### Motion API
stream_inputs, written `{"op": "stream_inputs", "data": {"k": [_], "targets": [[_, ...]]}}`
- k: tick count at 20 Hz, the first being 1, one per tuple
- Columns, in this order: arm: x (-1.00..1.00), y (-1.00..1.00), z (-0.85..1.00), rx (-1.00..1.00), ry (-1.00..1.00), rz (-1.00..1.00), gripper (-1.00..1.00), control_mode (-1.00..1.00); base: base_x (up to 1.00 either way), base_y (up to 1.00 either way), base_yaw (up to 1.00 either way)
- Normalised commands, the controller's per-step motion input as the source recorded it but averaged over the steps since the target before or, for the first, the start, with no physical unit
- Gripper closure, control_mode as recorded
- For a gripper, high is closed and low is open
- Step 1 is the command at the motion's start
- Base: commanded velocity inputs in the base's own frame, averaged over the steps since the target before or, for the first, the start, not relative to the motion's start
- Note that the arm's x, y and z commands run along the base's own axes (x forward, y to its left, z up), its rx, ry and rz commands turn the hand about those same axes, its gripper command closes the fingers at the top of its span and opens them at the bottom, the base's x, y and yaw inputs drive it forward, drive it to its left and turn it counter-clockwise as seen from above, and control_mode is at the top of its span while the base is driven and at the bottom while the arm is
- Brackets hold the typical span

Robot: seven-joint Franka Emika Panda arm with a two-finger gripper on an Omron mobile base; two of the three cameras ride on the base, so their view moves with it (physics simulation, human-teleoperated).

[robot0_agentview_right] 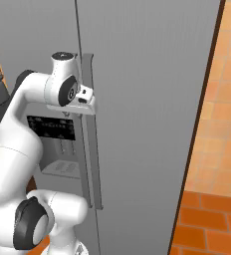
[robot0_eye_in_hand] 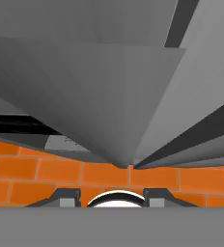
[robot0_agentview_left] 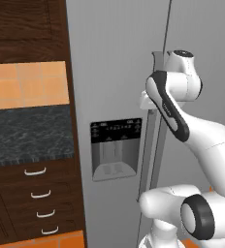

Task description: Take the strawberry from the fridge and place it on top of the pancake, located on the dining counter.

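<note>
Grey fridge (robot0_agentview_left: 114,72) fills the left base view beside a dark worktop (robot0_agentview_left: 29,133); its doors are closed. Right base view: the gripper (robot0_agentview_right: 90,97) sits at the handle (robot0_agentview_right: 90,149). Hand view: fingertips (robot0_eye_in_hand: 65,197) low, grip unclear.

The fridge (robot0_agentview_left: 119,72) stands light-grey with both doors closed, its black dispenser panel (robot0_agentview_left: 116,148) low on the left door. The white arm (robot0_agentview_left: 182,121) reaches to the vertical handle (robot0_agentview_left: 151,145). Left, a dark speckled worktop (robot0_agentview_left: 29,135) tops brown drawers (robot0_agentview_left: 37,198)
</note>
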Motion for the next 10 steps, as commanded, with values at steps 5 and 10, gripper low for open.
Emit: {"op": "stream_inputs", "data": {"k": [5,10], "targets": [[-0.19,-0.02,0.00,0.00,-0.02,0.00,-1.00,-1.00,0.00,0.00,0.00],[-0.45,-0.14,0.00,0.00,-0.04,-0.01,-1.00,1.00,-0.13,-0.05,-0.01]]}}
